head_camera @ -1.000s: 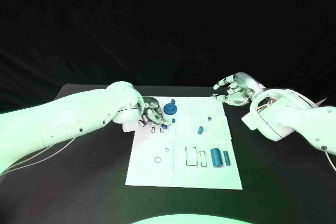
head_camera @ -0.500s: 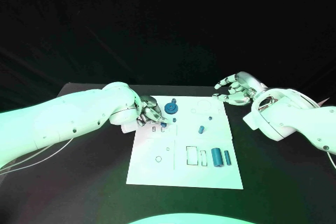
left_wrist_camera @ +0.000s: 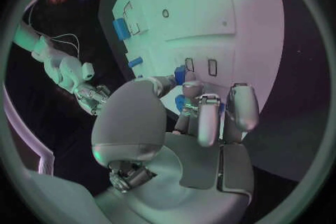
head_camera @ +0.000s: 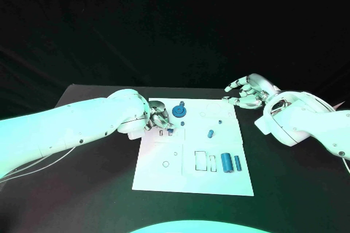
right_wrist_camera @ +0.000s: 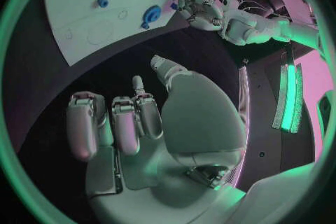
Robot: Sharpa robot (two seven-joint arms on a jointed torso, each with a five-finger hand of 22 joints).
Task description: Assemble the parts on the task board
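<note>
1. Left hand over the task board's far-left corner, fingers pinching a small blue part just above 2 small rectangular slots.
2. Right hand raised beyond the board's far-right corner, fingers loosely curled, holding nothing.
3. Blue gear seated near the left hand; 2 blue cylinders lying at the near right on the white plate, black counter beneath.

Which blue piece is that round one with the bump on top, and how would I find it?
Start at the white board in the middle of the black table. Look to its far edge, beside the left robot hand. There sits the gear, a wide round disc, unlike the cylinders lying at the near right.
</note>
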